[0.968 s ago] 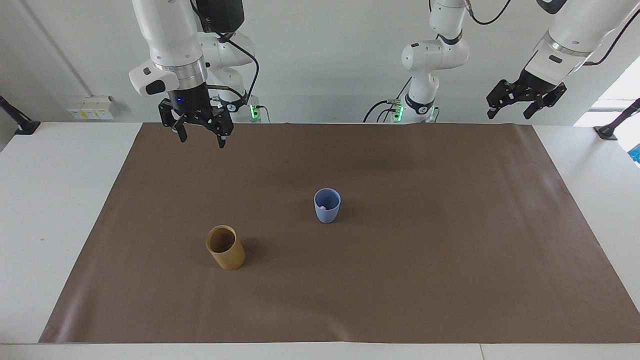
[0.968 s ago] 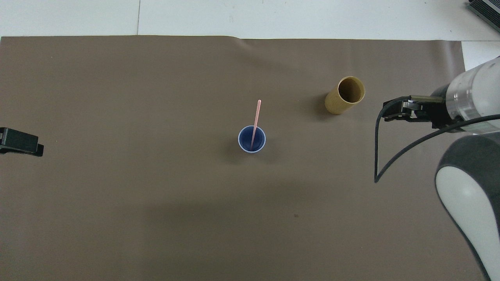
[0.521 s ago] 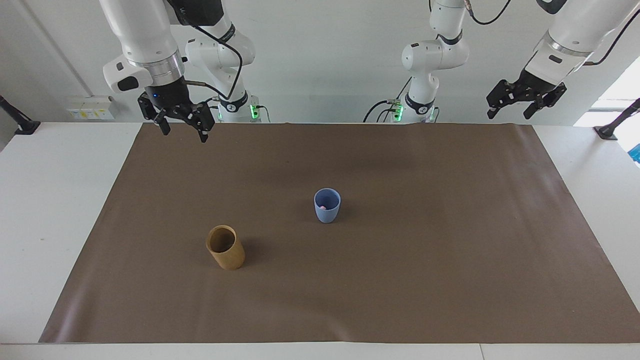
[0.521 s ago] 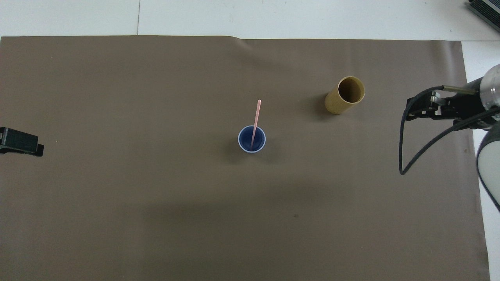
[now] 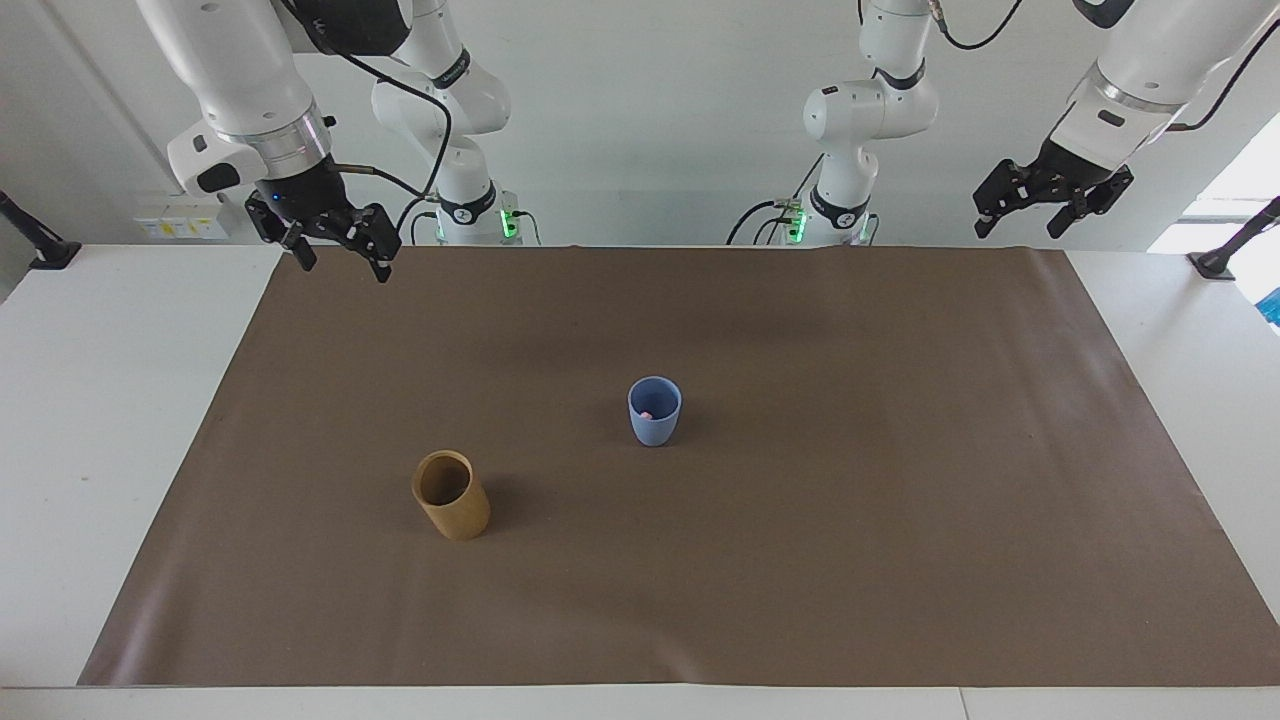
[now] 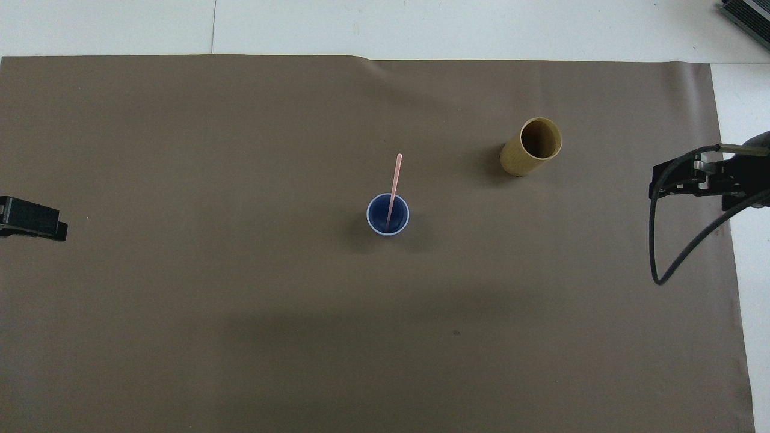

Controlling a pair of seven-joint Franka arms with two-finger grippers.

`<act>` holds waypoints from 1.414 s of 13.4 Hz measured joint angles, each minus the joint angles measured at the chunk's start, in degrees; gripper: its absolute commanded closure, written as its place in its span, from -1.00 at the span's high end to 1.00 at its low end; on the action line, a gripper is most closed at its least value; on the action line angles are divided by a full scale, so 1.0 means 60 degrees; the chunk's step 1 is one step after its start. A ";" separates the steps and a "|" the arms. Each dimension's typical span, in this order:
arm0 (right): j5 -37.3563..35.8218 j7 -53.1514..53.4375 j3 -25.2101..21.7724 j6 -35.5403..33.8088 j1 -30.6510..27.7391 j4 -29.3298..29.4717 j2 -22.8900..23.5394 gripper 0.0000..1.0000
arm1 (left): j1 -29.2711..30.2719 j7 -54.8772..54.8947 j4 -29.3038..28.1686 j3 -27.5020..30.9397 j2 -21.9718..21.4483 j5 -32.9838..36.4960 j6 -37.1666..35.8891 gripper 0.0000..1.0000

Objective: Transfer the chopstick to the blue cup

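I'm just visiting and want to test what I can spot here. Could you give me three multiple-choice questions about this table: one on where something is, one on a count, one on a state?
1. Where is the pink chopstick?
A. In the blue cup
B. In the tan cup
C. Flat on the brown mat

2. How many cups stand on the mat?
A. One
B. Two
C. Three

3. What does the right gripper hold?
A. A chopstick
B. A cup
C. Nothing

Answers: 1 A, the overhead view shows it leaning out of the blue cup. 2 B, one blue and one tan. 3 C, its fingers are spread and empty over the mat's edge.
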 measured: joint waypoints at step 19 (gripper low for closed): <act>0.0079 -0.0972 -0.0057 0.0091 -0.0110 -0.0308 -0.0516 1.00 | 0.0000 -0.0001 0.0000 0.0000 0.0000 0.0000 0.0000 1.00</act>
